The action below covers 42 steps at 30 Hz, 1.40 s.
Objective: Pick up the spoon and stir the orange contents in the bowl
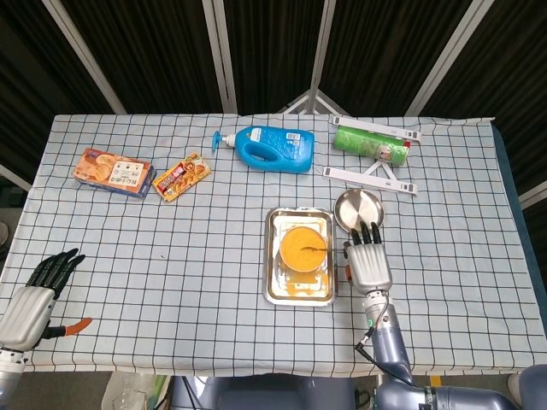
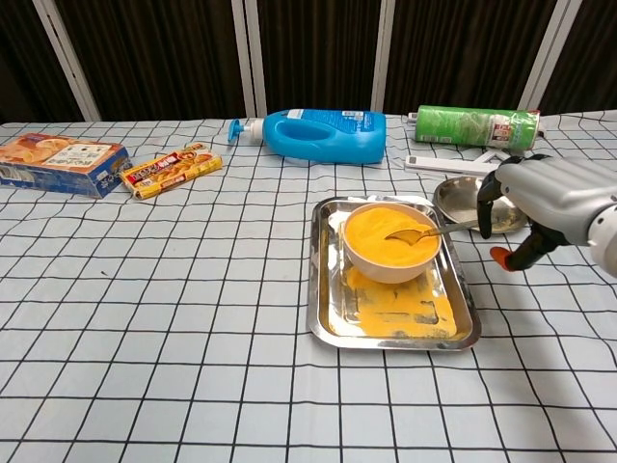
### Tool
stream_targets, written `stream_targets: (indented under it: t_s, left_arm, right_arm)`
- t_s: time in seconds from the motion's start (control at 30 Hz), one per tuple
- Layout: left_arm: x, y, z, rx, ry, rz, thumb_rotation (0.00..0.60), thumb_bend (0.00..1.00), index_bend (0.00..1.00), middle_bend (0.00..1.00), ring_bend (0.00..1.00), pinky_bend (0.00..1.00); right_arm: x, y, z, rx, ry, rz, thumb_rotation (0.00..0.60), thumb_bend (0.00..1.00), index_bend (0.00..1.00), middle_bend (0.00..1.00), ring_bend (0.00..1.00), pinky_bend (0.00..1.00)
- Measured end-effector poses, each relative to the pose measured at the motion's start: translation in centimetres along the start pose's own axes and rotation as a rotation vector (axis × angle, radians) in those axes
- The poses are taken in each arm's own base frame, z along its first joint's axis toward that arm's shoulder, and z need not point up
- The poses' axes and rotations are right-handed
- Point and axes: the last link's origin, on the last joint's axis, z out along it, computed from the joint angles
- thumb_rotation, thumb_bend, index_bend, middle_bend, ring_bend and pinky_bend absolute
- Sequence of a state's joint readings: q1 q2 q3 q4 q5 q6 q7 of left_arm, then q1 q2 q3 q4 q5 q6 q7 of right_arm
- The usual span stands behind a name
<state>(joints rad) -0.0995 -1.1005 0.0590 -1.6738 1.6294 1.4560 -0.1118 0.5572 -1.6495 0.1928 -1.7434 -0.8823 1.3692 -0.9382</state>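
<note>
A white bowl [image 2: 390, 260] full of orange powder [image 1: 299, 247] stands in a steel tray [image 2: 331, 328]. The spoon [image 2: 424, 233] rests with its scoop in the powder and its handle sticking out to the right over the bowl's rim. My right hand [image 2: 540, 198] hovers just right of the tray near the handle's end, fingers apart, holding nothing; in the head view the right hand [image 1: 367, 261] lies right of the tray, in front of a small steel dish. My left hand [image 1: 32, 299] lies open at the table's near left corner.
A small steel dish [image 2: 461, 199] sits behind my right hand. Along the back lie a blue detergent bottle [image 2: 318, 135], a green can [image 2: 472, 126] and white strips [image 1: 369, 178]. A snack box [image 2: 60, 161] and a yellow packet [image 2: 172, 169] are at far left.
</note>
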Motion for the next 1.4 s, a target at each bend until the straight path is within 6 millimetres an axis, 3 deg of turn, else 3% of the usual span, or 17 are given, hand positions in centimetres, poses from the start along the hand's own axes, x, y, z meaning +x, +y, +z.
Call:
stream_targets:
  t_s: [0.3,0.63,1.0,1.2,1.4]
  left_arm:
    - [0.0,0.0,0.0,0.001,-0.002,-0.001,0.6,0.0,0.0,0.0,0.0,0.0]
    - [0.0,0.0,0.0,0.001,-0.001,-0.002,0.6,0.0,0.0,0.0,0.0,0.0]
    - [0.0,0.0,0.0,0.002,-0.003,-0.002,0.6,0.0,0.0,0.0,0.0,0.0]
    - [0.0,0.0,0.0,0.002,-0.002,-0.001,0.6,0.0,0.0,0.0,0.0,0.0]
    - [0.0,0.0,0.0,0.003,-0.003,-0.001,0.6,0.0,0.0,0.0,0.0,0.0]
  right_arm:
    - [0.4,-0.5,0.6,-0.008,0.012,0.009,0.6,0.44,0.48,0.21,0.0,0.0]
    - [0.5,-0.6,1.1,-0.021,0.011,0.006,0.6,0.44,0.37,0.21,0.0,0.0]
    - [1.2,-1.1,0.5,0.012,0.032,0.021,0.6,0.44,0.31,0.21,0.0,0.0]
    - [1.6,-1.3,0.1,0.044,0.064,0.019,0.6,0.44,0.31,0.33,0.05,0.0]
    - [1.9,-1.2,0.8,0.088,0.12,-0.042,0.6,0.44,0.34,0.34,0.07,0.0]
